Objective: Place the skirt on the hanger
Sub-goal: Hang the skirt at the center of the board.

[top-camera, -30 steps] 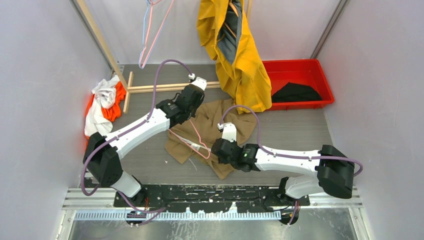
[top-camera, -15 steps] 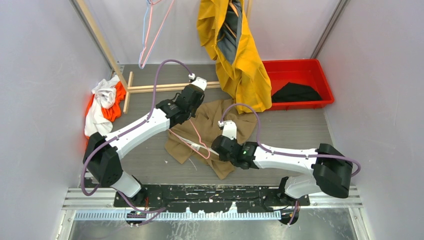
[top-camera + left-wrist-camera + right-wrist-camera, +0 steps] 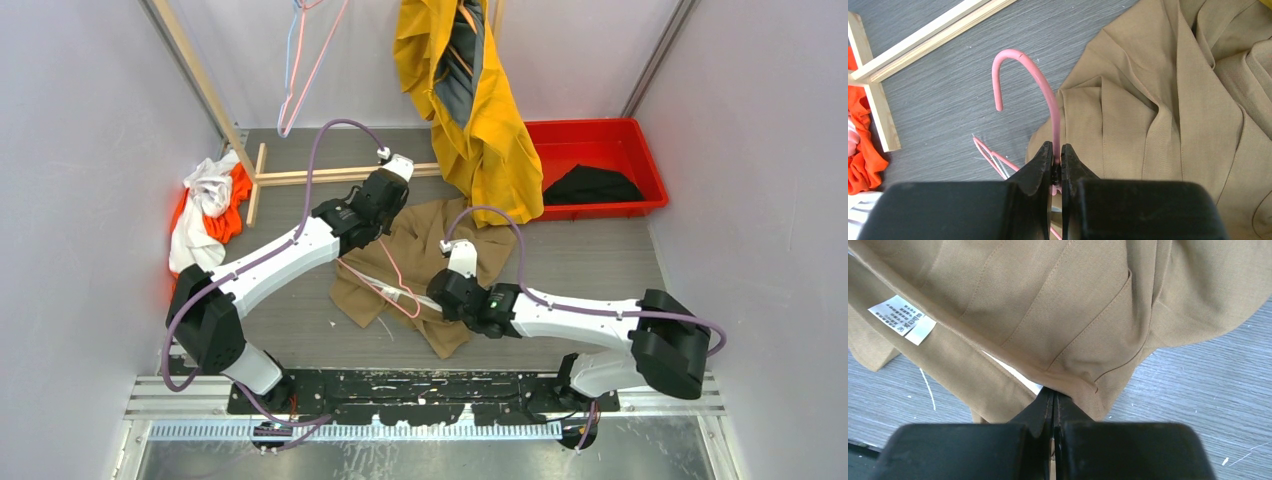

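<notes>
The tan skirt (image 3: 405,250) lies crumpled on the grey floor between my two arms. A pink wire hanger (image 3: 1040,85) rests partly on it, its hook curling over bare floor to the skirt's left. My left gripper (image 3: 1057,150) is shut on the hanger's neck just below the hook; in the top view it (image 3: 378,228) sits at the skirt's upper left edge. My right gripper (image 3: 1053,391) is shut at the skirt's (image 3: 1048,315) waistband edge near a white label (image 3: 903,320), its tips tucked under the fabric. From above, this gripper (image 3: 443,298) is over the skirt's lower right part.
A yellow coat (image 3: 470,100) hangs at the back, touching the skirt's far edge. A red bin (image 3: 600,150) with a black garment stands back right. A wooden rack foot (image 3: 300,175) and an orange and white clothes pile (image 3: 205,210) lie at the left. More hangers (image 3: 295,70) dangle above.
My right gripper's jaws have closed at the skirt's waistband, and that arm has shifted slightly toward the back. The left arm and hanger have not moved.
</notes>
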